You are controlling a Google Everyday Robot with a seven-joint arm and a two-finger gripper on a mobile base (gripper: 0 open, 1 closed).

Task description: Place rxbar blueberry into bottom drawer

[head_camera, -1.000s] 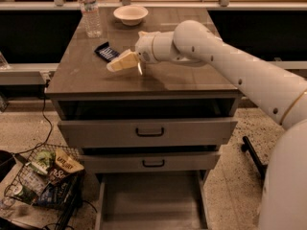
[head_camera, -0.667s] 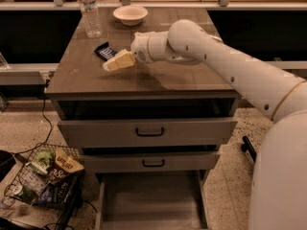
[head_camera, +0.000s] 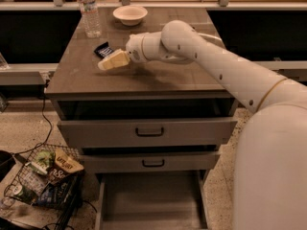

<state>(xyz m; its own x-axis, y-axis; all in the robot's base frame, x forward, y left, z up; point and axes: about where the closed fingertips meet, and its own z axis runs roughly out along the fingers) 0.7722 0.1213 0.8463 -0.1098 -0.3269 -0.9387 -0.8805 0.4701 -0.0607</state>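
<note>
The rxbar blueberry (head_camera: 103, 50), a small dark blue wrapper with white lettering, lies flat on the cabinet top at its left side. My gripper (head_camera: 111, 61) hangs over the top just in front and to the right of the bar, pointing left, close to it. The bottom drawer (head_camera: 151, 198) is pulled out, a wide grey tray with a bare floor, below the two upper drawers.
A clear water bottle (head_camera: 89, 11) and a white bowl (head_camera: 130, 14) stand at the back of the cabinet top (head_camera: 158, 78). A wire basket (head_camera: 43, 178) of snack packets sits on the floor at lower left, with a black cable beside it.
My arm has swung left across the cabinet top, bringing the gripper closer to the blue bar. The bar and the drawers have not moved.
</note>
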